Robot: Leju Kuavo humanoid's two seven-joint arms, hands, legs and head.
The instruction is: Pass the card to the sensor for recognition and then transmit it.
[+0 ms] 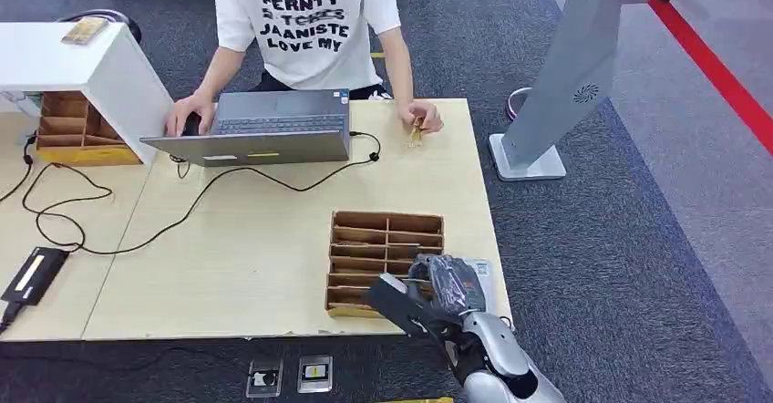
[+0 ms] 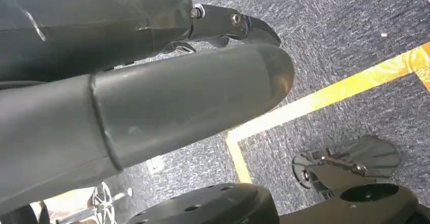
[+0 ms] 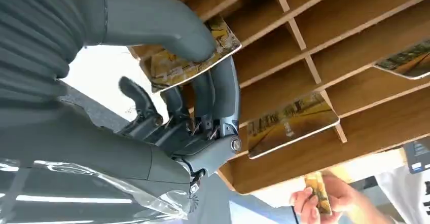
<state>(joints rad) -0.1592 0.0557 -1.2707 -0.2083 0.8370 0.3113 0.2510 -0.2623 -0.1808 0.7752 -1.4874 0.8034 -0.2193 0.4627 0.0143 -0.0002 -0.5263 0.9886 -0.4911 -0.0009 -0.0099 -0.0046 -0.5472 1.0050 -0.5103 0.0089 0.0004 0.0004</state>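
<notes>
Right robot hand [image 3: 167,87] pinching card [image 3: 190,57], at organizer [image 1: 383,239] near edge

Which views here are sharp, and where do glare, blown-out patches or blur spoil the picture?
Head view: evenly lit and sharp, shirt lettering readable, soft shadows. Left wrist view: the left hand is so close it looks soft, with a dull sheen; the carpet behind is crisper. Right wrist view: the gap beside the wooden tray is blown out white, the right hand and its card stay clear, and the plastic wrap glints.
</notes>
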